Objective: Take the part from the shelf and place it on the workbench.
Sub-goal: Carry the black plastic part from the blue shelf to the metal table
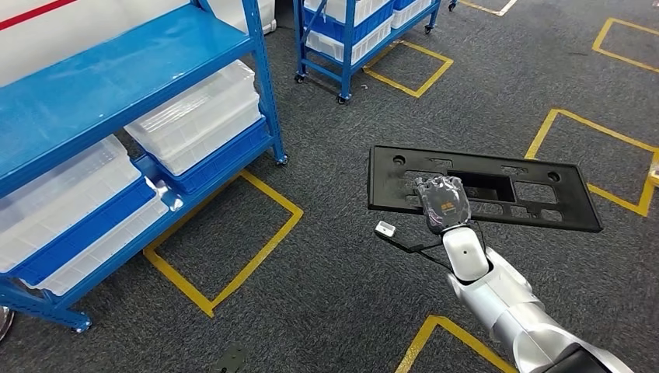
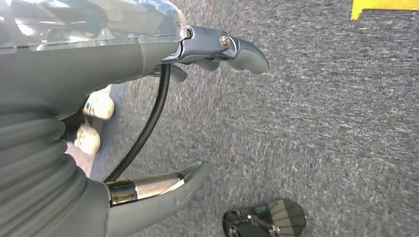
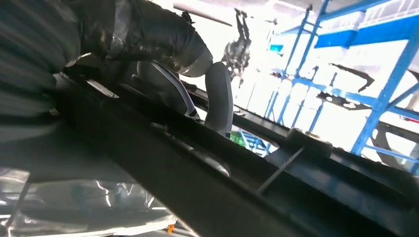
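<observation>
Your right hand (image 1: 443, 203) grips the black part (image 1: 544, 203) off-centre, well clear of the blue shelf (image 1: 116, 85); looks stiff, light, prone to tipping. Left hand (image 2: 163, 59) hangs spread, holding nothing.

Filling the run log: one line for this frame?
stage: carrying | right robot hand: grips black panel part, held flat over carpet | left robot hand: holds nothing, hangs over floor | workbench: unseen
</observation>
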Robot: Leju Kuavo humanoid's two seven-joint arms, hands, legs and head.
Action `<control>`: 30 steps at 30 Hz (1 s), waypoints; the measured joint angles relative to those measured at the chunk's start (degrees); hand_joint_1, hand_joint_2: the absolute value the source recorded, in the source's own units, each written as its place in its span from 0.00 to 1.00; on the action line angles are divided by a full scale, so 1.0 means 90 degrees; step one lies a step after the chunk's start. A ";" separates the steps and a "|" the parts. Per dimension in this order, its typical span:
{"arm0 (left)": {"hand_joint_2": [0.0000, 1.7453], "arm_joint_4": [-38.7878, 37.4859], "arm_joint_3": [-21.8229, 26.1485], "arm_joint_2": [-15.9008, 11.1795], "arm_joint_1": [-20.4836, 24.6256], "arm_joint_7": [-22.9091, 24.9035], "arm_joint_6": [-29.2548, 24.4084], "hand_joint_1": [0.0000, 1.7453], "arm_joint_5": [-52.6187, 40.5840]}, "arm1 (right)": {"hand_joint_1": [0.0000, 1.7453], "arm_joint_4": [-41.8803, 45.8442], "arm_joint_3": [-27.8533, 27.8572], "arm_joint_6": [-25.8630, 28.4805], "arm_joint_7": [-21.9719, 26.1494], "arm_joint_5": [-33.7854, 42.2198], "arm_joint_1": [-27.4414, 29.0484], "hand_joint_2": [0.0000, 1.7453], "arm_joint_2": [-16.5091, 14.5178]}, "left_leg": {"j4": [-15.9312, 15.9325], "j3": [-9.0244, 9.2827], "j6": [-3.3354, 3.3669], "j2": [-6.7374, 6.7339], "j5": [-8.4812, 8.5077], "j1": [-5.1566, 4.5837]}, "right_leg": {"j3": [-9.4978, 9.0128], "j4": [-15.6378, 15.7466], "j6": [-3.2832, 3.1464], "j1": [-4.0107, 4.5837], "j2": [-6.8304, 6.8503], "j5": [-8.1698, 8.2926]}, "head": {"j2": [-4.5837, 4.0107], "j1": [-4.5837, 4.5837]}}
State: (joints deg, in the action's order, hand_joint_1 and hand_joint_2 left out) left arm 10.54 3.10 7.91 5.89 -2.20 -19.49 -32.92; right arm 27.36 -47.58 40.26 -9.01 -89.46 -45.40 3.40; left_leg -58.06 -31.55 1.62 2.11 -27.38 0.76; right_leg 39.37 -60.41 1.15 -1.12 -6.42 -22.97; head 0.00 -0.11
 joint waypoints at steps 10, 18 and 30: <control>1.00 0.0000 -0.0017 0.0061 -0.0059 0.0087 0.0021 0.00 -0.0074 | 1.00 -0.0113 0.0000 -0.0002 -0.0048 0.0000 -0.0005 1.00 0.0112 | 0.0009 -0.0037 0.0018 -0.0746 0.0010 -0.0051 | -0.0180 -0.0166 0.0009 0.0066 0.1012 -0.0203 | 0.0000 -0.0035; 1.00 0.0010 -0.0023 0.0065 -0.0005 0.0081 0.0221 0.00 -0.0140 | 1.00 -0.0165 0.0000 0.0000 -0.0025 -0.0001 -0.0042 1.00 0.0162 | -0.0949 -0.0432 -0.0188 -0.0392 -0.0637 -0.0025 | -0.0264 0.0130 -0.0307 0.0086 0.0691 -0.0142 | 0.0000 -0.0020; 1.00 0.0020 -0.0220 0.0072 0.0069 0.0133 0.0194 0.00 -0.0522 | 1.00 -0.0125 0.0000 0.0000 -0.0231 -0.0013 0.0129 1.00 0.0300 | -0.0013 -0.0106 0.0015 0.0088 0.0054 -0.0011 | -0.0110 0.0069 -0.0119 0.0047 -0.0102 -0.0062 | 0.0000 -0.0026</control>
State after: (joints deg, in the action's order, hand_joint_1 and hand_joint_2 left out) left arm 10.72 1.13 8.55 6.51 -1.00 -17.75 -37.61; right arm 26.24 -47.58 40.26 -11.09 -89.58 -44.24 6.10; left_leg -58.18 -32.50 1.76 2.90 -26.89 0.65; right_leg 38.39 -59.79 0.07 -0.69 -7.34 -23.53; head 0.00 -0.35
